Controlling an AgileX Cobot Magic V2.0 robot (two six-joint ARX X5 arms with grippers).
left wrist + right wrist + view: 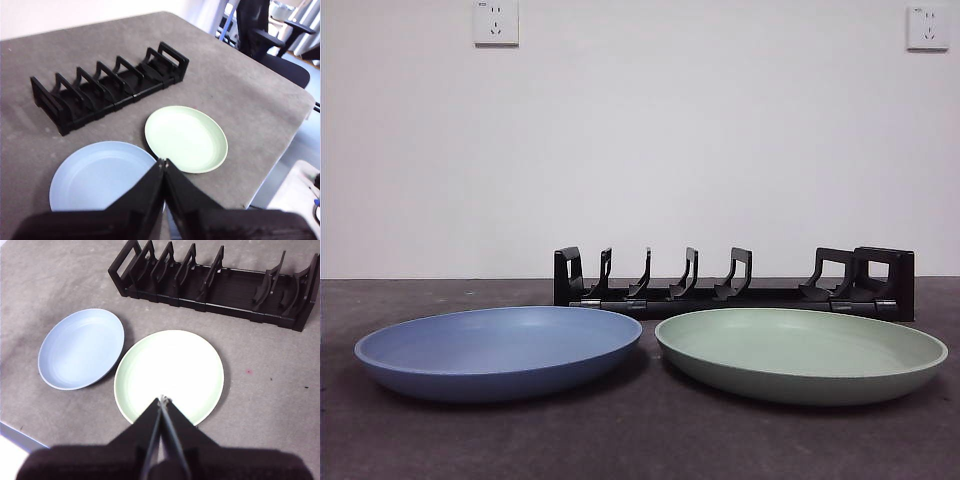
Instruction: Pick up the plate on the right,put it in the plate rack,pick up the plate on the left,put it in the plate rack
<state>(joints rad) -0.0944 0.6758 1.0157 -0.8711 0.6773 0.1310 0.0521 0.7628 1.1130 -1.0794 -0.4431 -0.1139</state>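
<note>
Blue plate (498,350) beside green plate (801,352), before empty rack (734,279).

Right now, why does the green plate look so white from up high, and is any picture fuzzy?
Right wrist view: light washes the green plate nearly white. Left wrist view: soft and slightly blurry, the blue plate looks pale too. Front view: sharpest, both plates keep their colour and cast dark shadows on the table, with the rack crisp behind them.

— Where are your plates?
— Your blue plate (498,352) lies flat on the left, the green plate (801,354) just beside it on the right.
— And your rack?
— The empty black plate rack (734,283) sits behind them.
</note>
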